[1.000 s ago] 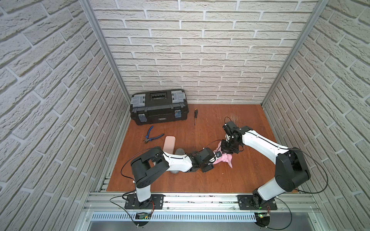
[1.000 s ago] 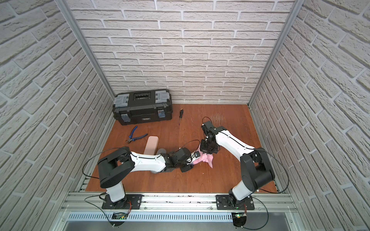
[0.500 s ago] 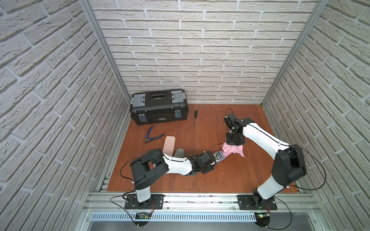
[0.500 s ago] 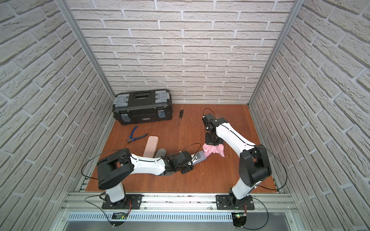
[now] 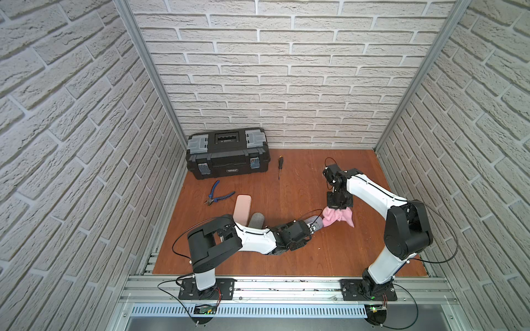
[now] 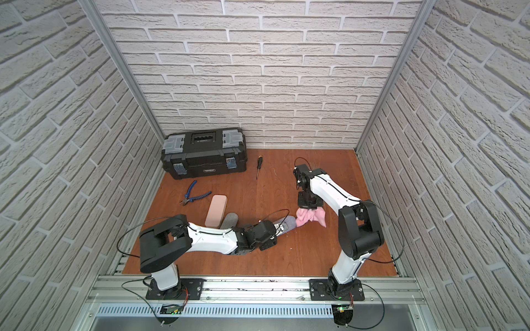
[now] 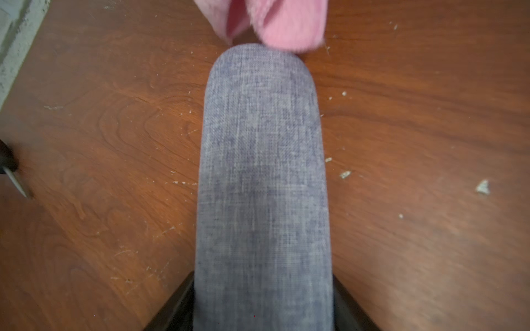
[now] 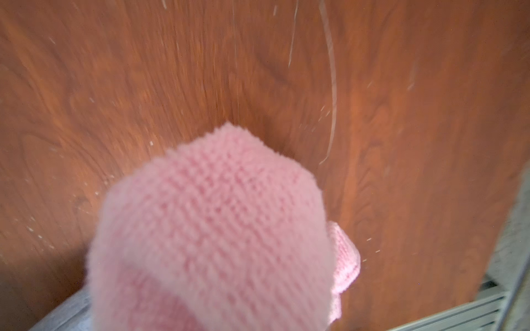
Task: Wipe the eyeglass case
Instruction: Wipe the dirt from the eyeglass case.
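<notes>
Low in the middle of a top view, the left claw [image 5: 311, 228] is clamped on the near end of the gray eyeglass case [image 5: 315, 222]. The case's long axis runs up and right, straight at the pink cloth [image 5: 336, 217], which touches its far tip. The right claw [image 5: 338, 208] is pinched shut on that cloth, so I'd guess the next swipe drags back along the case.

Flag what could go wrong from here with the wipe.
1. The left gripper clamps the grey eyeglass case at one end only; pressure at the far tip might twist it in the jaws.
2. The pink cloth in the right gripper meets just that tip, so a stroke may slip off.
3. Specks on the table could be picked up by the cloth.
</notes>
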`<act>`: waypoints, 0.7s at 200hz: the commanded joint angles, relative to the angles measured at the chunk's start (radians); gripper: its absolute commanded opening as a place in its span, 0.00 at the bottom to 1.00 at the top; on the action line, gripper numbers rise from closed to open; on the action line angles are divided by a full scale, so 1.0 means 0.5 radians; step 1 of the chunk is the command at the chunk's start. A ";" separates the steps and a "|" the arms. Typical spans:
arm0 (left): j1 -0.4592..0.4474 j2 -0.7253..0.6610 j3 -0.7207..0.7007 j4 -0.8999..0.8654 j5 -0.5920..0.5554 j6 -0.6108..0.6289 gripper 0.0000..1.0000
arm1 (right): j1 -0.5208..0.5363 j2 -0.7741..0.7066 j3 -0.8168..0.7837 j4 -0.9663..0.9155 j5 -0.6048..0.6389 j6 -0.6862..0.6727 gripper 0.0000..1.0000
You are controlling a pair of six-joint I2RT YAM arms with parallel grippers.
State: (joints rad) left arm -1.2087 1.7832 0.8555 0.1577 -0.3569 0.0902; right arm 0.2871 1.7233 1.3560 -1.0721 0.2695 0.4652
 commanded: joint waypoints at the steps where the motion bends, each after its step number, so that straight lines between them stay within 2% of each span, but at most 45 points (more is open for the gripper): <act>1: -0.089 0.080 -0.018 -0.036 -0.204 0.157 0.57 | 0.233 0.089 0.299 -0.189 0.162 -0.197 0.02; 19: -0.126 0.112 -0.005 -0.051 -0.309 0.196 0.57 | 0.446 0.268 0.518 -0.291 -0.016 -0.212 0.02; 37: -0.132 0.118 0.013 -0.087 -0.395 0.192 0.57 | 0.577 0.338 0.550 -0.272 -0.175 -0.188 0.02; 59: -0.132 0.119 0.032 -0.122 -0.477 0.181 0.57 | 0.591 0.270 0.363 -0.071 -0.525 -0.128 0.02; 71: -0.132 0.118 0.040 -0.130 -0.485 0.172 0.57 | 0.542 0.262 0.250 -0.036 -0.597 -0.132 0.02; 95: -0.132 0.121 0.033 -0.140 -0.491 0.162 0.57 | 0.261 0.229 -0.014 -0.022 -0.484 -0.161 0.02; 109: -0.132 0.114 0.022 -0.141 -0.495 0.160 0.57 | 0.099 0.176 -0.094 -0.077 -0.191 -0.193 0.02; 126: -0.132 0.108 0.011 -0.131 -0.495 0.158 0.57 | 0.046 0.128 0.000 -0.214 0.271 -0.220 0.02; 140: -0.133 0.112 0.019 -0.128 -0.492 0.163 0.57 | 0.064 0.093 0.157 -0.272 0.291 -0.221 0.02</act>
State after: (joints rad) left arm -1.2831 1.8160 0.8780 0.1482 -0.5713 0.1719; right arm 0.3031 1.8393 1.3514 -1.0996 0.2150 0.3771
